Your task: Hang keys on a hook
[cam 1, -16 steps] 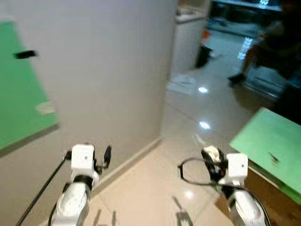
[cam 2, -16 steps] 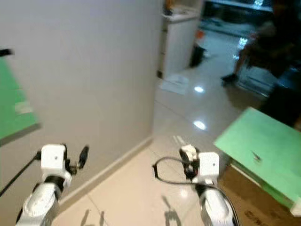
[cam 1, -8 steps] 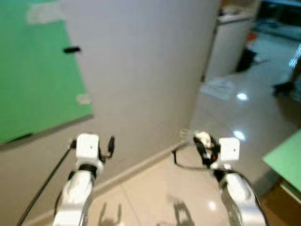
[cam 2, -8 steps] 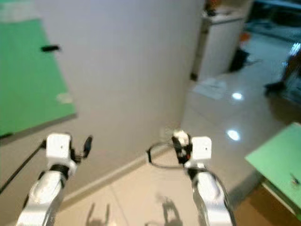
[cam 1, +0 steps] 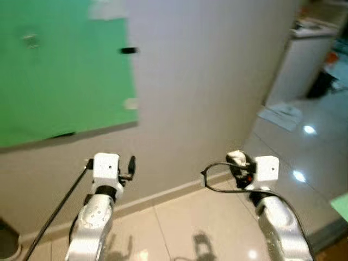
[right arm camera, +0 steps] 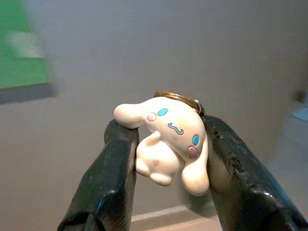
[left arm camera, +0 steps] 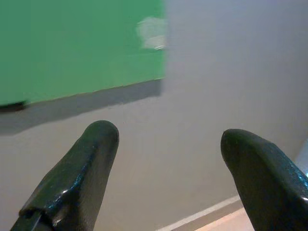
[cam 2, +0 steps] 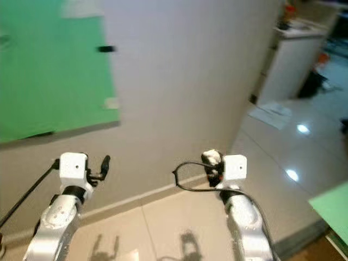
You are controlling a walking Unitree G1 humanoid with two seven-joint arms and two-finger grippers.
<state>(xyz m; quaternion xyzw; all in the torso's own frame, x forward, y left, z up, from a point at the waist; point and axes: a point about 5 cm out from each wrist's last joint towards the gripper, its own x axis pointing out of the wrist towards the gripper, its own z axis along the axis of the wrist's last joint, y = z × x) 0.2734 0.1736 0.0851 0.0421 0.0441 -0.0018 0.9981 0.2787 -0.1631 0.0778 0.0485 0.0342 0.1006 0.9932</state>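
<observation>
A green board (cam 1: 60, 70) is seen on the left, fixed flat to a grey wall (cam 1: 217, 81). Patches of pale tape (cam 1: 130, 104) are stuck at its right edge, low down and at the top corner. On the upper part of the board's right edge, a small dark piece (cam 1: 128, 50) is seen; it is blurred and its shape cannot be made out. A pale skirting strip (cam 1: 163, 193) runs along the foot of the wall, and glossy beige floor tiles (cam 1: 179, 228) lie below it, with shadows of the arms cast on them.

The left gripper (left arm camera: 163, 149) is held up in front of the wall, below the board's lower right corner. Its fingers (left arm camera: 77, 183) are spread wide apart with nothing between them, and the wall and the board's corner are seen through the gap.

Further right, the right gripper (right arm camera: 166, 159) is raised at about the same height, also facing the wall. Its fingers (right arm camera: 108, 183) are pressed in on a key charm (right arm camera: 168, 142), a white long-eared figure with blue eyes and pink cheeks. A brass ring (right arm camera: 178, 97) is seen at the top of the figure, partly hidden behind it. In the eye views the charm (cam 1: 237, 159) shows as a pale lump at the gripper's tip, well below and to the right of the small dark piece. A black cable (cam 1: 217, 182) loops out from the right wrist.

At the far right a white cabinet (cam 1: 302, 65) stands past the wall's end, with papers (cam 1: 280, 114) lying on the floor beside it.
</observation>
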